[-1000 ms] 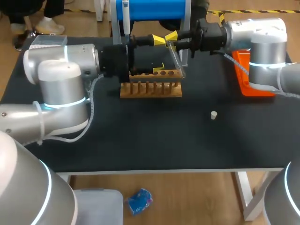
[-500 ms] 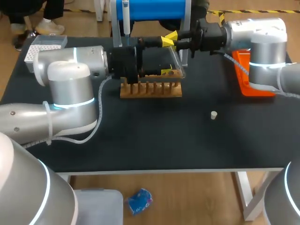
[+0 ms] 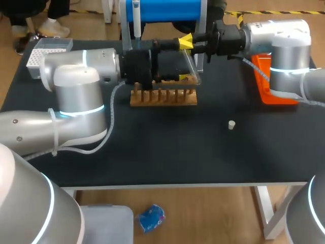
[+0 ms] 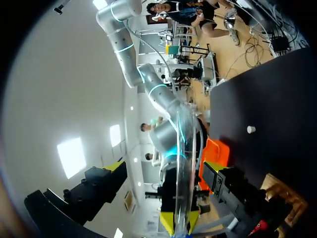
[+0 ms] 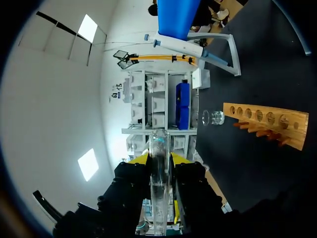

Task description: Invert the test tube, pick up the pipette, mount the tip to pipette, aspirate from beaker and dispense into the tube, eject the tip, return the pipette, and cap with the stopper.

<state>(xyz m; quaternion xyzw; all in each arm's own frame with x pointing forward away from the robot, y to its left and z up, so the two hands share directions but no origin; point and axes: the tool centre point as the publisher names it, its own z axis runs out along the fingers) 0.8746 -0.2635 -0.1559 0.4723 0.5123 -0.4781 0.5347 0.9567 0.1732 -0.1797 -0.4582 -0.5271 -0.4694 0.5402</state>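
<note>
Across the black desk (image 3: 167, 152) my two arms meet over the far middle, the left arm (image 3: 76, 96) coming in from the left and the right arm (image 3: 284, 46) from the right. Below them stands the wooden test tube rack (image 3: 163, 96). An orange bin (image 3: 274, 86) sits at the far right and a tip box (image 3: 46, 51) at the far left. Behind, the pipette (image 3: 136, 20) hangs on its blue stand (image 3: 167, 9). The right gripper (image 3: 186, 41) is closed on one end of the test tube (image 3: 192, 63), which hangs in the air over the rack's right end and slants down from those fingers toward the rack. The right wrist view shows the glass pinched between both yellow tips. The left gripper (image 4: 164, 166) stands wide apart around the tube, a finger on each side and neither touching the glass, so it holds nothing. Smallest, the white stopper (image 3: 231, 124) lies alone on the desk, well apart from the rack. The step in hand looks like the inversion, done as a handover. To do it well, the left fingers should close squarely with the tube centred between them, and gently, since glass is slick and brittle. The right gripper should let go only once that hold is firm. The turn then needs enough height for the tube's end to clear the rack. Which end is the mouth I cannot tell.
</note>
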